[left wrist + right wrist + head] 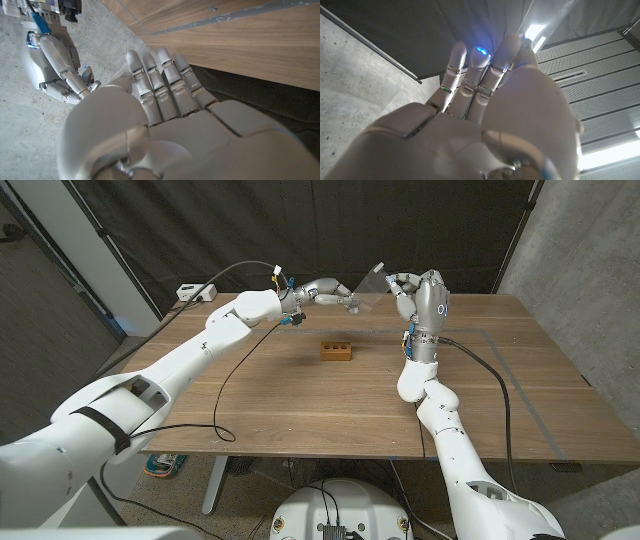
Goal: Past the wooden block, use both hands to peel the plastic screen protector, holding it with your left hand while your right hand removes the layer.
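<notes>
The wooden block (336, 349), small and with holes in its top, sits mid-table. Past it, both hands are raised above the table's far edge. A clear plastic screen protector (372, 284) slants in the air between them, barely visible. My left hand (331, 292) reaches rightward with its fingers straight and close together (165, 85), holding the sheet's lower end. My right hand (424, 296) stands upright just to the right, its fingers curled (67, 82) toward the left fingertips. By its thumb, a thin clear layer (529, 19) rises, pinched at the sheet's upper end.
The wooden table (300, 395) has a grey taped rectangle outline (510, 370) on its right half. A white box with cables (195, 292) sits at the far left corner. A black cable (232, 375) hangs from the left arm across the tabletop. A dark curtain hangs behind.
</notes>
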### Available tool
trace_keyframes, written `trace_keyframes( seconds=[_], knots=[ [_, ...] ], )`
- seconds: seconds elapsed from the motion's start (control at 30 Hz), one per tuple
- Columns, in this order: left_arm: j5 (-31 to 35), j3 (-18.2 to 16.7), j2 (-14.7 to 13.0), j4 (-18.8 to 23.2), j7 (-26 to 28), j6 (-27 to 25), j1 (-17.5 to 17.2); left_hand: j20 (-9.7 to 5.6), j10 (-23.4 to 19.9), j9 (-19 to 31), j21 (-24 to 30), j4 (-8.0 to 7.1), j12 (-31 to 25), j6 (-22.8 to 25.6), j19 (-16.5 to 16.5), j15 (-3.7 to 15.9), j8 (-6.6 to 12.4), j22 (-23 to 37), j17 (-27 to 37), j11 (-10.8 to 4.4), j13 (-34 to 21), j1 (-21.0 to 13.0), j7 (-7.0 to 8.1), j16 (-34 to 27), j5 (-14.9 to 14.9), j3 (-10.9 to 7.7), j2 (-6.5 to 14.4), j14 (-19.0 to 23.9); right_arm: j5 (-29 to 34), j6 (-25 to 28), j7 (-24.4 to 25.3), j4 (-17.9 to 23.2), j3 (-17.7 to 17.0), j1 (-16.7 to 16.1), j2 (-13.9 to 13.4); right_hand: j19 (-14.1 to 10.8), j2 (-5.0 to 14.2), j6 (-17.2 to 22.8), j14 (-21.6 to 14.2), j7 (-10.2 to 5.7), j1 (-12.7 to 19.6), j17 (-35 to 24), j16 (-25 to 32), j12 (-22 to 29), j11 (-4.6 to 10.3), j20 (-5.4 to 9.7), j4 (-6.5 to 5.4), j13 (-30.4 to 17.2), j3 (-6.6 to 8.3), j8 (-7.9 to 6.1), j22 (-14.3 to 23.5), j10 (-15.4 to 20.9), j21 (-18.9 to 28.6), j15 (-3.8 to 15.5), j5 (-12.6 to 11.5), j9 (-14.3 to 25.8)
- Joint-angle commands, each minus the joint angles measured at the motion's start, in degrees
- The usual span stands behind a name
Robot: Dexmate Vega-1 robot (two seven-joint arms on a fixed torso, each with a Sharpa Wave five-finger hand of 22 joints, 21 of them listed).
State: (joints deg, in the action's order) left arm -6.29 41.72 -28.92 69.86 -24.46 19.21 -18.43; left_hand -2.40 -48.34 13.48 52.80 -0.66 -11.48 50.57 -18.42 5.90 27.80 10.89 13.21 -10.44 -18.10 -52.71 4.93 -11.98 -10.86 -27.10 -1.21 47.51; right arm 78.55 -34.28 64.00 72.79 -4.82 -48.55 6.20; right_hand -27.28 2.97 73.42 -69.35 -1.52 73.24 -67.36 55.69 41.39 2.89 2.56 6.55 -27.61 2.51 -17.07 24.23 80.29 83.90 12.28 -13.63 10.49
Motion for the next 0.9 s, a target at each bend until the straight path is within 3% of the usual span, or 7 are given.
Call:
trace_keyframes(
  seconds=[0.03,0.2,0.47,0.67,0.7,0.77,0.9],
  knots=[
    [0.4,0.3,1.0,-1.7,0.4,2.5,0.6,0.8,4.0,-1.7,0.2,-0.45,0.8,-8.3,1.7,6.18,-4.68,0.2,0.8,0.51,1.3,2.0,1.41,0.0,-1.3,2.59,-4.5,-3.6,-1.1,-0.1,0.0,0.2,1.2,-0.1,-1.5,0.1,0.12,2.4,-0.6,0.45,0.8,-0.3,-0.3,0.4,-0.12,9.1,-0.01,-0.1,-0.25,-0.28,-0.1,-0.4,0.3,0.52,-0.5,0.3],
    [-0.2,0.1,1.5,-2.0,0.5,3.3,0.6,1.49,6.3,-2.0,0.0,-0.63,0.8,-12.5,2.4,6.14,-7.15,0.1,1.0,0.99,2.0,3.1,1.22,0.0,-2.0,4.37,-6.5,-5.8,-1.9,0.5,0.0,0.3,2.3,-0.1,-2.4,0.1,0.11,2.4,-0.7,0.51,0.8,-0.5,-0.5,0.5,-0.26,9.1,-0.05,-0.3,-0.37,-0.22,-0.6,-0.5,0.4,0.52,-0.5,0.3],
    [-0.2,-1.1,1.8,-0.8,4.3,3.2,-1.1,1.41,5.4,-2.0,0.3,-0.95,0.2,-11.5,1.6,6.23,-7.1,0.1,1.2,0.75,2.4,3.3,1.28,-0.7,-2.5,4.66,-6.1,-4.9,-3.0,1.2,0.0,0.3,3.7,-0.2,-3.4,0.1,0.17,2.4,-1.0,0.48,0.8,-0.9,-0.5,0.4,-0.24,9.1,-0.17,-0.2,-0.57,-0.12,-1.2,-0.4,0.6,0.5,-0.5,0.3],
    [1.6,-1.9,1.3,1.6,8.7,1.5,-2.5,1.29,2.5,-1.9,0.6,-0.7,-1.1,-4.7,1.0,6.39,-4.92,0.1,1.3,0.27,2.4,2.0,0.73,-1.4,-3.1,4.43,-4.9,-3.6,-3.1,0.8,0.0,-0.1,3.6,0.0,-3.5,0.1,0.17,2.4,-0.7,0.48,0.7,-0.6,-1.1,0.3,-0.23,9.07,-0.28,-0.2,-0.74,-0.07,-1.7,-0.5,0.8,0.53,-0.5,0.3],
    [1.9,-2.0,1.2,1.8,9.2,1.3,-2.6,1.35,3.8,-1.9,0.7,-0.62,-0.8,-6.5,1.0,6.21,-5.7,0.1,1.4,0.38,2.3,1.8,0.68,-1.2,-3.1,4.55,-4.9,-3.9,-3.0,0.7,0.0,-0.2,3.5,0.1,-3.5,0.2,0.21,2.4,-0.8,0.46,0.6,-0.7,-1.0,0.3,-0.22,9.05,-0.32,-0.3,-0.74,-0.04,-1.7,-0.5,0.7,0.53,-0.5,0.3],
    [1.9,-2.2,1.3,1.9,10.2,1.3,-2.9,1.46,5.7,-2.0,0.8,-0.76,-0.5,-15.1,1.1,6.14,-9.84,0.0,1.6,0.6,2.2,1.6,1.41,-1.2,-3.2,5.12,-4.9,-4.1,-2.8,0.4,0.0,-0.3,3.2,0.2,-3.3,0.1,0.24,2.4,-0.7,0.48,0.7,-0.7,-1.1,0.3,-0.24,9.07,-0.32,-0.2,-0.77,-0.05,-1.9,-0.5,0.8,0.52,-0.6,0.3],
    [1.4,-2.5,1.8,1.4,10.7,1.9,-3.1,1.57,5.0,-2.0,0.8,-0.68,-0.7,-14.4,1.2,6.39,-9.79,0.0,1.5,0.12,2.4,1.2,1.36,-1.4,-3.2,5.04,-4.6,-3.5,-2.9,0.2,0.0,-0.8,3.3,0.4,-3.6,0.2,0.16,2.3,-0.8,0.48,0.8,-0.7,-1.3,0.3,-0.2,9.07,-0.28,-0.4,-0.88,0.05,-2.2,-0.6,0.9,0.54,-0.6,0.4]
  ],
)
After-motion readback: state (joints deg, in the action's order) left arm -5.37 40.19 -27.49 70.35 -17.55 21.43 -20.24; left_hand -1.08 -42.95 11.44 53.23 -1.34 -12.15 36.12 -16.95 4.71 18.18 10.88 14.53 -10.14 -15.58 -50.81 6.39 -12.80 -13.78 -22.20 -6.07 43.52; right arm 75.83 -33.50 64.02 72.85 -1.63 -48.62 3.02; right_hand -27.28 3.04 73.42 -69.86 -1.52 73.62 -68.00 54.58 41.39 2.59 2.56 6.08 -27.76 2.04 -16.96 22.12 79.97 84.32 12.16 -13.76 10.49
